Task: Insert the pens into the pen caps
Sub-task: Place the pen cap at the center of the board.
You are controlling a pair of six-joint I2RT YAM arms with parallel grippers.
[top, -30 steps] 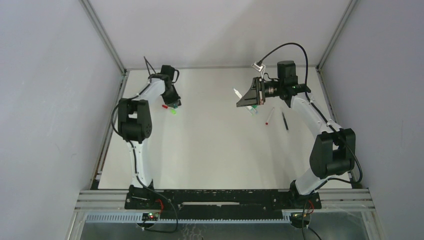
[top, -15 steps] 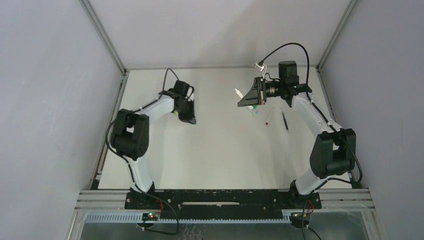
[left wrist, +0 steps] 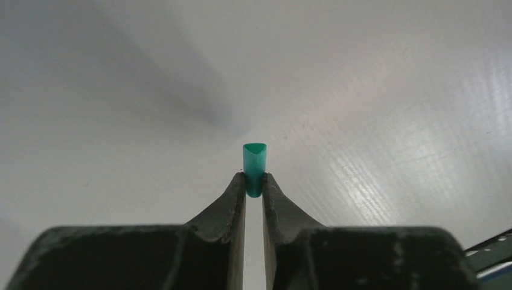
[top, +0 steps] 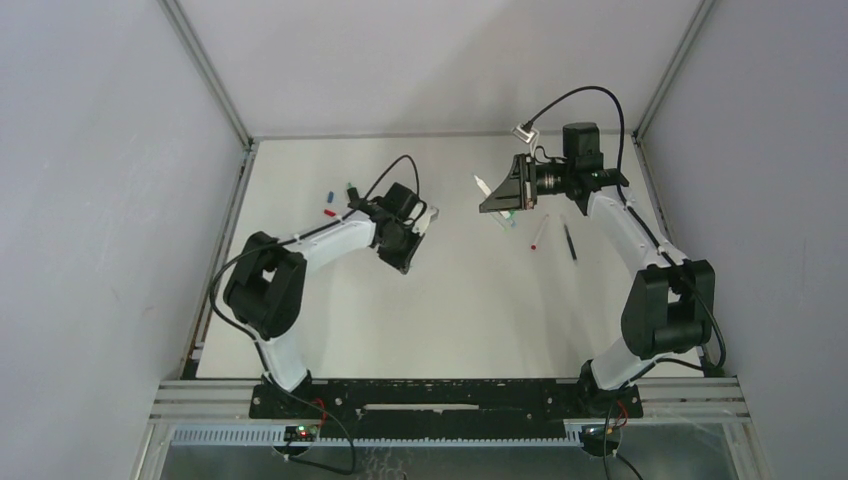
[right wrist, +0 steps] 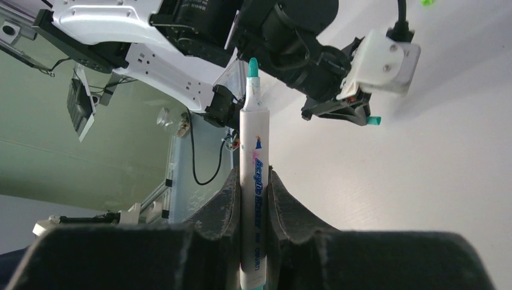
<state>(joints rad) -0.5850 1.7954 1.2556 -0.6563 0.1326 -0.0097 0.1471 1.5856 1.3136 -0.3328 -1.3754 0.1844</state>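
My left gripper [left wrist: 254,179] is shut on a short teal pen cap [left wrist: 254,163], which sticks out past the fingertips above the table. From above, the left gripper [top: 406,262] sits left of the table's middle. My right gripper [right wrist: 252,176] is shut on a white pen [right wrist: 252,151] with a teal tip that points toward the left arm. In the top view the right gripper [top: 487,198] hovers at the back right, the pen [top: 480,186] poking out of it. The held teal cap [right wrist: 374,121] also shows in the right wrist view, apart from the pen tip.
Blue [top: 331,194], red [top: 329,213] and dark green [top: 349,186] caps lie at the back left. A red-tipped white pen [top: 540,230] and a thin dark pen [top: 570,242] lie near the right arm. Something white and teal [top: 507,220] lies beneath the right gripper.
My left arm has swung from the back left toward the table's middle, nearer the right gripper, uncovering the caps behind it. The right arm has barely shifted.
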